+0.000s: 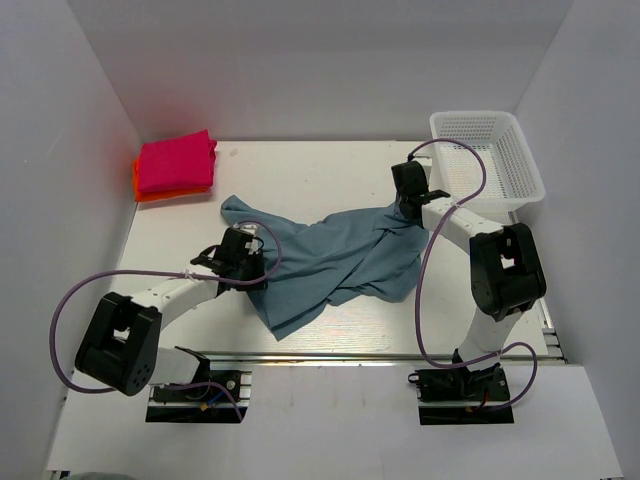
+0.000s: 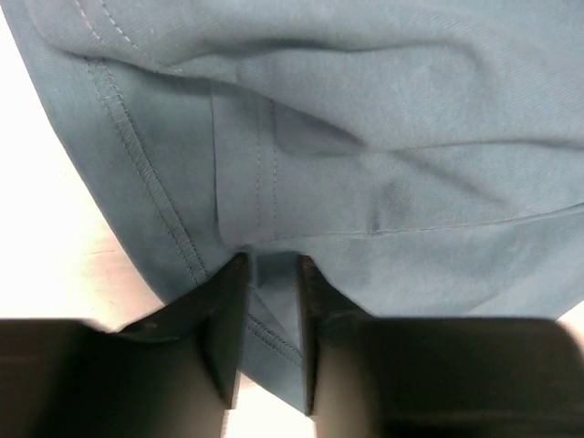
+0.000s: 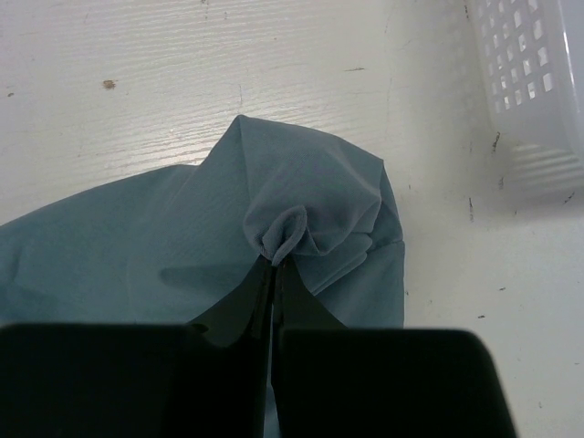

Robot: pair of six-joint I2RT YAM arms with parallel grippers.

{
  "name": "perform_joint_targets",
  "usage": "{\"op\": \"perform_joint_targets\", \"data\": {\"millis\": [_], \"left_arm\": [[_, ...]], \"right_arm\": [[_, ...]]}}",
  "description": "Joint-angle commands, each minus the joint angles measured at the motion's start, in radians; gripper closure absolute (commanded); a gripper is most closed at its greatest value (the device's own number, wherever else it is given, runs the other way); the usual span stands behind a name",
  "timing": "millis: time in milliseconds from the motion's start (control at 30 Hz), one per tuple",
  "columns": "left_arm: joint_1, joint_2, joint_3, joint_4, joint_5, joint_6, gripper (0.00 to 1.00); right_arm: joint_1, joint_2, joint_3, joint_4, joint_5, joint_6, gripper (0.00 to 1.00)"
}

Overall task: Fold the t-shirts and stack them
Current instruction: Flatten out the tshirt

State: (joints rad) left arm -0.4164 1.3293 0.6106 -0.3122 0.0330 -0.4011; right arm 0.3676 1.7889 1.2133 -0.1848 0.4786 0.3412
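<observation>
A dusty teal-blue t-shirt lies crumpled across the middle of the table. My left gripper is at its left edge. In the left wrist view its jaws are partly closed round a hemmed fold of the teal cloth, with a gap still between them. My right gripper is at the shirt's far right corner. There it is shut on a bunched pinch of the teal fabric. A folded magenta-pink t-shirt lies on a folded orange-red t-shirt at the back left.
A white plastic mesh basket stands at the back right, close to my right gripper, and its corner shows in the right wrist view. White walls enclose the table on three sides. Purple cables loop from both arms.
</observation>
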Motion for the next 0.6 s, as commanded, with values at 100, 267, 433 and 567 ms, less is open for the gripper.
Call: {"op": "perform_joint_targets", "data": {"millis": [100, 267, 433, 567], "left_arm": [[-0.005, -0.036, 0.037, 0.009, -0.016, 0.001, 0.91], [-0.005, -0.036, 0.037, 0.018, -0.016, 0.001, 1.0], [-0.005, -0.097, 0.028, 0.064, -0.016, 0.011, 1.0], [-0.005, -0.285, 0.003, 0.087, -0.051, 0.021, 1.0]], "right_arm": [[-0.004, -0.025, -0.003, -0.01, 0.0, 0.022, 1.0], [-0.004, -0.026, -0.003, -0.01, 0.005, 0.021, 1.0], [-0.004, -0.042, -0.008, -0.015, 0.015, 0.022, 1.0], [-0.002, -0.078, -0.02, -0.016, 0.028, 0.028, 1.0]]}}
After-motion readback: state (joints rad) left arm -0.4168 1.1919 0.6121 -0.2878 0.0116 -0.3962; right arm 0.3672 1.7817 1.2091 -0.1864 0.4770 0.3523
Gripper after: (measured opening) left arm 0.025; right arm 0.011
